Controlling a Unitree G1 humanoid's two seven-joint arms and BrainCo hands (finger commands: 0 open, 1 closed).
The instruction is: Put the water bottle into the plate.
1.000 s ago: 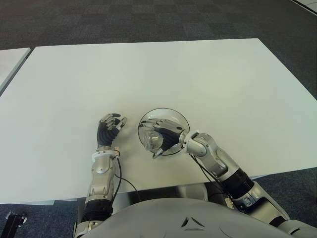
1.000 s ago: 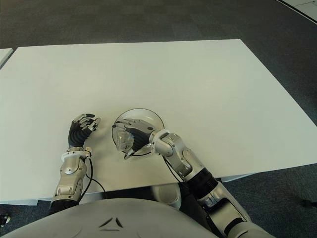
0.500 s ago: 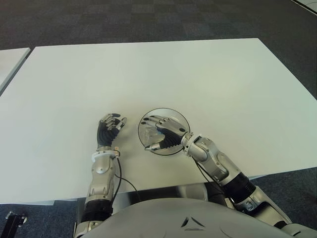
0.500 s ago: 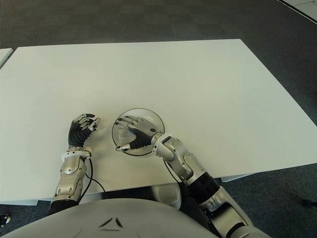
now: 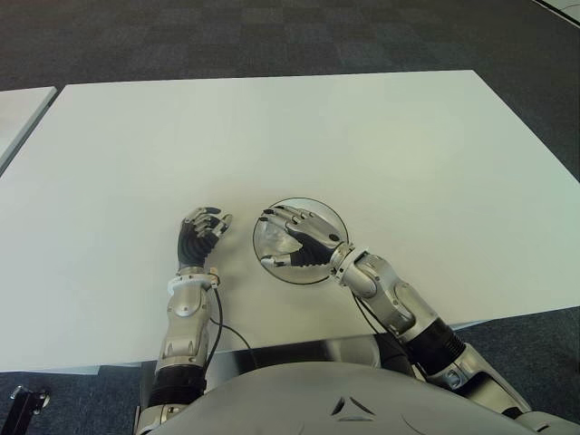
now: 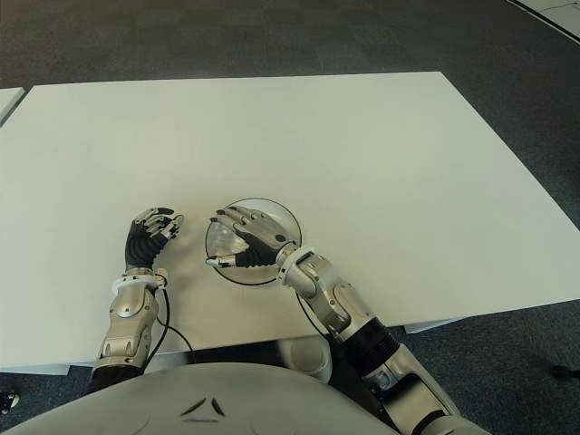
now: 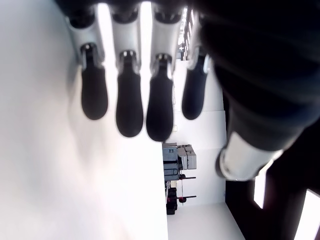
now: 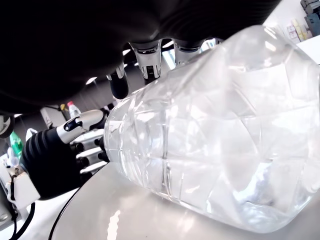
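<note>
Bottle placement looks basically done here. From the left eye view, the water bottle (image 5: 272, 241) is lying on its side in the plate (image 5: 331, 217), which sits near the tabletop's (image 5: 362, 136) front edge, a bit left of that edge's middle. The right hand (image 5: 297, 239) hovers over it with fingers (image 5: 276, 216) held out straight and close together, not wrapped around anything, so I'd read that as letting go rather than gripping. The left hand (image 5: 199, 236) shows just to the plate's left, loosely curled with nothing in it, probably just kept out of the way. Right eye view tells the same story, and the plate's far rim is clear of the hand. Left wrist view: four dark fingertips (image 7: 130, 110) hang side by side over bare white tabletop, holding nothing. Right wrist view is the useful one: the clear faceted bottle fills the shot and rests on the glossy plate surface, with the right hand's fingers only poking out above it, not clamped on it. Lying down makes sense since it can't topple, though my guess is it could roll a bit when the hand lifts away.
</note>
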